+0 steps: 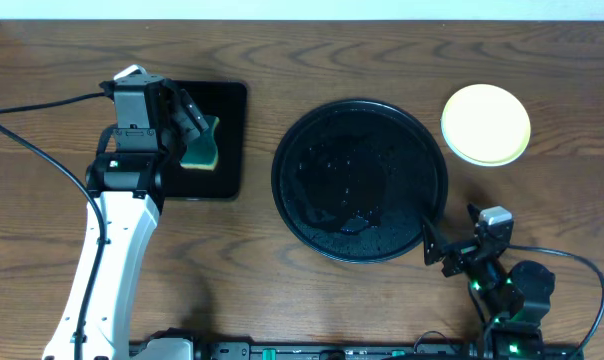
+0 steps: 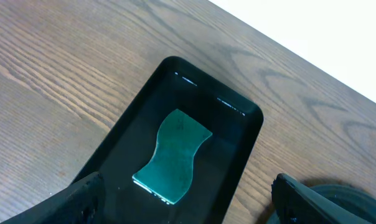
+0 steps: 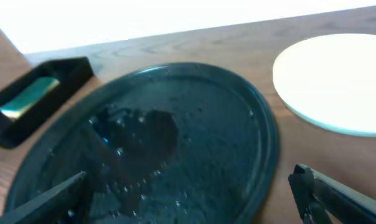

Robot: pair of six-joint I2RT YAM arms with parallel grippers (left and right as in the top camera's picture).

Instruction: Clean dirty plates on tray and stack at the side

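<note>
The large round black tray (image 1: 382, 150) sits mid-table, wet, with no plate on it; it fills the right wrist view (image 3: 206, 118). The plates (image 1: 485, 124) lie stacked on the wood at the back right, pale yellow on top, with a mint edge showing under it in the right wrist view (image 3: 337, 81). My right gripper (image 1: 434, 250) is open and empty at the tray's near right rim, its fingers spread on either side of it. My left gripper (image 1: 192, 125) is open and empty above a green sponge (image 2: 174, 155).
The sponge (image 1: 202, 145) lies in a small rectangular black tray (image 1: 232, 140) at the back left, also seen in the left wrist view (image 2: 238, 143) and the right wrist view (image 3: 63, 71). A black cable (image 1: 32, 130) runs across the left side.
</note>
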